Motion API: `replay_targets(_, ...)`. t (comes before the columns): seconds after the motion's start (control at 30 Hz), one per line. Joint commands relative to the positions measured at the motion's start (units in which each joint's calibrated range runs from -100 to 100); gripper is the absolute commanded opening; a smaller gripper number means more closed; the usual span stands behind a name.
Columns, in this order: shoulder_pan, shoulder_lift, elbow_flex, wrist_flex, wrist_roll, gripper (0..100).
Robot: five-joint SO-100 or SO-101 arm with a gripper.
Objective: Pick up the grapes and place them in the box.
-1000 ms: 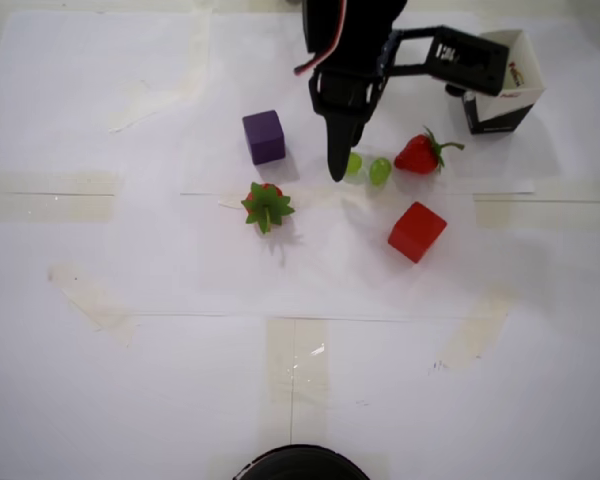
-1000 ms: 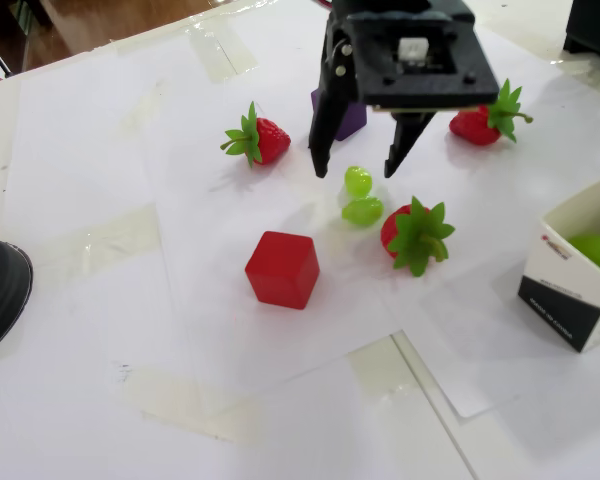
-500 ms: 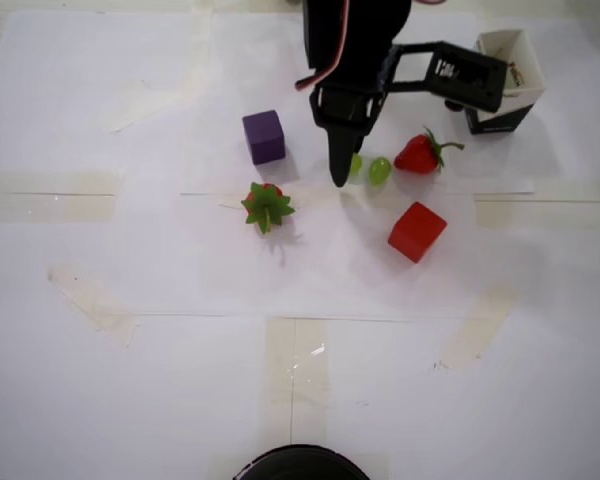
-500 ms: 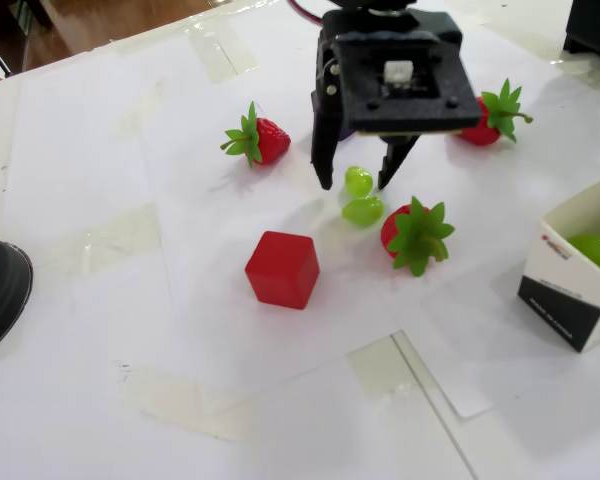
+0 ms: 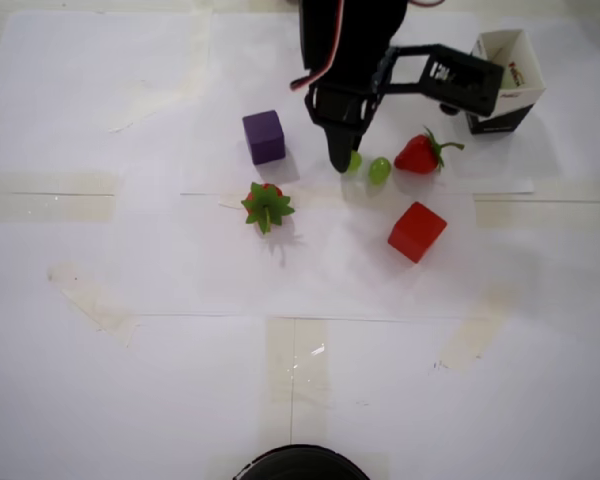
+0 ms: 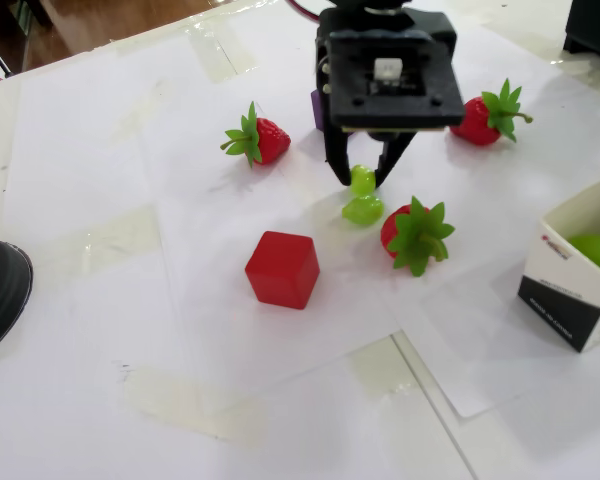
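Two glossy light-green grapes lie side by side on the white paper: one at my fingertips, the other just beyond it. My black gripper points down, jaws open a grape's width, tips at the table. The nearer grape sits at the gap between the tips; in the overhead view a finger partly hides it. The box, white and black outside and white inside, stands at the upper right of the overhead view. Another green grape lies in it.
A strawberry lies close beside the grapes. Another strawberry, a purple cube and a red cube are nearby. A third strawberry lies behind the gripper in the fixed view.
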Motion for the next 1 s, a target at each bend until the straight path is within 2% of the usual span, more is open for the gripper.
replay_targets(0.0,0.48,-5.9,-3.78,4.2,-1.22,4)
replay_targets(0.13,0.34,-9.59,-6.23,10.98,-3.08,4)
replay_targets(0.5,-5.91,-23.09,-15.87,32.55,-14.16,4)
replay_targets(0.8,-20.62,-25.42,-20.96,33.94,-22.22,4)
replay_targets(0.97,-27.02,-23.18,-22.33,30.59,-25.79,4)
